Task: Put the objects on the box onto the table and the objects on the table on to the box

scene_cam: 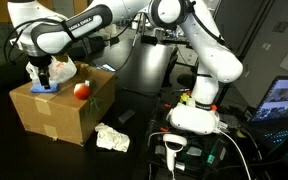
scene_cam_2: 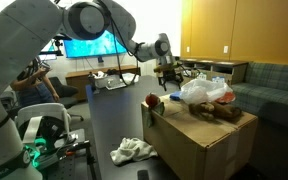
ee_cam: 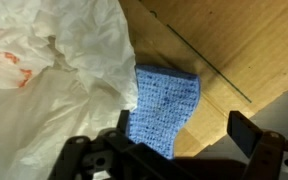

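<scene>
A cardboard box (scene_cam: 59, 115) stands on the black table, also seen in an exterior view (scene_cam_2: 199, 145). On it lie a blue knitted cloth (ee_cam: 164, 105), a white plastic bag (ee_cam: 54, 80) and a red round object (scene_cam: 81, 90). The cloth (scene_cam: 42, 89) and bag (scene_cam: 63, 69) sit at the box's far end. My gripper (ee_cam: 184, 130) is open, just above the blue cloth, its fingers on either side of the cloth's edge, not touching it. A crumpled white cloth (scene_cam: 111, 138) lies on the table beside the box, also in an exterior view (scene_cam_2: 132, 150).
A small dark object (scene_cam: 124, 118) lies on the table near the box. The robot base (scene_cam: 194, 115) stands to the side with cables and a handheld VR controller (scene_cam: 174, 150). A monitor (scene_cam_2: 89, 45) and a couch (scene_cam_2: 269, 85) are behind.
</scene>
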You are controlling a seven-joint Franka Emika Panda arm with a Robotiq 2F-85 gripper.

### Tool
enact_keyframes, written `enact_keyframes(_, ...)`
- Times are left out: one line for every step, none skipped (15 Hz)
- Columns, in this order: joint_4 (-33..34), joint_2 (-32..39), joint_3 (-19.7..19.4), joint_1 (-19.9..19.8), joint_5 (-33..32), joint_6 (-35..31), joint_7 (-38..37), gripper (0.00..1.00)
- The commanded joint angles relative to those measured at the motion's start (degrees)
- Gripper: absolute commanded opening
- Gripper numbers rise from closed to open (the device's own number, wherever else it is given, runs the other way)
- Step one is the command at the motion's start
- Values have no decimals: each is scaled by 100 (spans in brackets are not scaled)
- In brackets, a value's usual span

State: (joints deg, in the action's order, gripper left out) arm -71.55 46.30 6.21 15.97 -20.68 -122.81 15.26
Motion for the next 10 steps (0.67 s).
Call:
enact_keyframes(123,90,174,-119,256,-3,443,100)
enact_keyframes(146,123,212,-148,314,8,547,100)
enact_keyframes(176,166,249,-179,382,14,677,100)
enact_keyframes(197,198,276,-204,438,22,782,100)
enact_keyframes(239,259,315,-246,502,37,910,100)
enact_keyframes(276,305,328,-265,548,59,986,100)
enact_keyframes(292,344,352,-305,608,65,1080,100)
enact_keyframes(329,393,369,-337,658,80,1148,100)
enact_keyframes(372,433,392,-379,717,111,1222,100)
enact_keyframes(399,466,420,-421,778,128,1298,100)
